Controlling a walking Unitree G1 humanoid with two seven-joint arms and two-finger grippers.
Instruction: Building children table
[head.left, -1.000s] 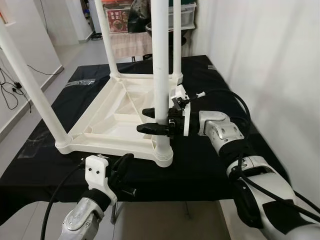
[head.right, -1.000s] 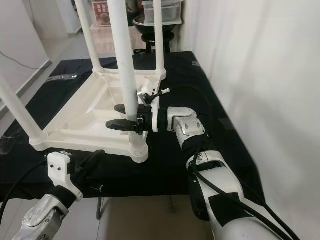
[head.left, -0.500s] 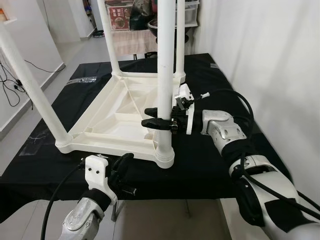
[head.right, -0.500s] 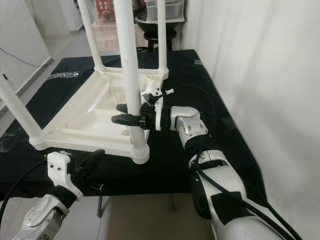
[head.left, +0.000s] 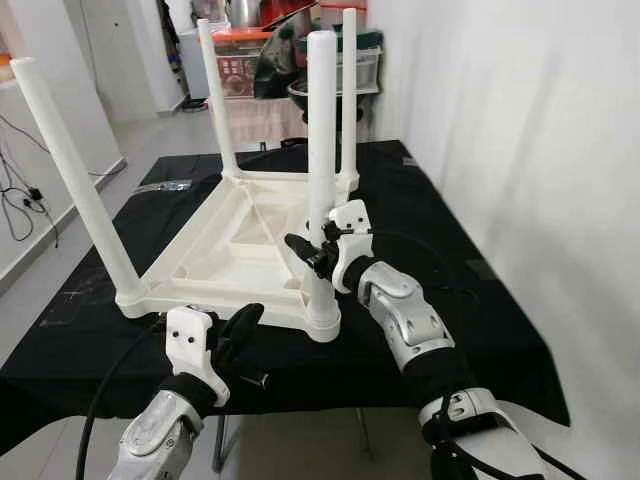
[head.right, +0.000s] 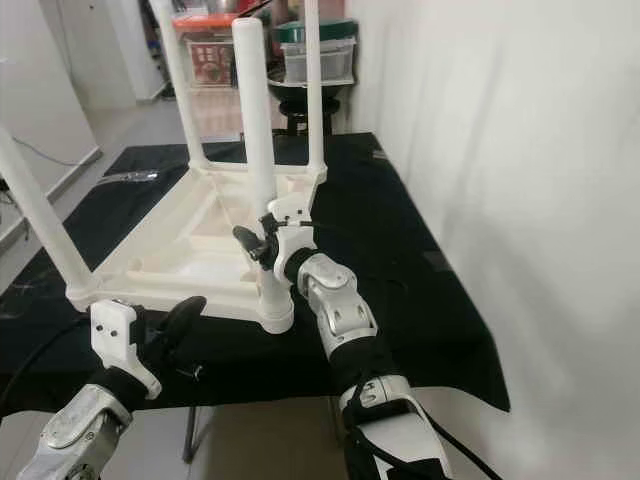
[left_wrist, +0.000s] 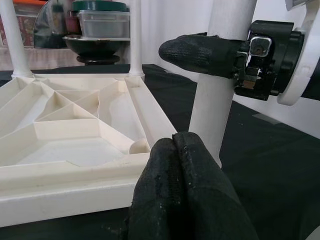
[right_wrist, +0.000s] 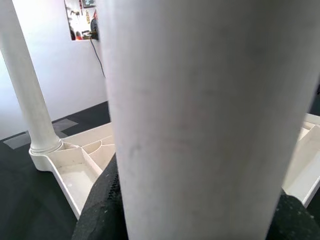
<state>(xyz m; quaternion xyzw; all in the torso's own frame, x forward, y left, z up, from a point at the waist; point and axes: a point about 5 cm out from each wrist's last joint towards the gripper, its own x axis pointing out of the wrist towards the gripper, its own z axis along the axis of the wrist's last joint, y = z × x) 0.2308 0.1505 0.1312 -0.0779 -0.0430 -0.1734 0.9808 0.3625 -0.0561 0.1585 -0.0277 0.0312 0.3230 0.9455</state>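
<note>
1. A white plastic children's table (head.left: 235, 245) is lying upside down on a black cloth (head.left: 440, 300) that is covering a work surface, with its ribbed underside facing up and four white legs standing upright from its corners.
2. The near right leg (head.left: 321, 150) is sitting in the corner socket closest to the robot's right side, rising straight up.
3. The right gripper (head.left: 312, 252) is reaching in from the right and clasping that leg low down, just above the socket; its two black fingers are wrapping either side of the white tube and pinching it, as the right wrist view is showing up close.
4. The left gripper (head.left: 240, 335) is hovering just in front of the table's near edge, apart from it, with its black fingers (left_wrist: 182, 170) pressing together and holding nothing.
5. The near left leg (head.left: 75, 170) is leaning outward a little.
6. Beyond the table, storage boxes (head.left: 235, 60) and a bowl are sitting on a stand, and a white wall (head.left: 520, 150) is running along the right.
</note>
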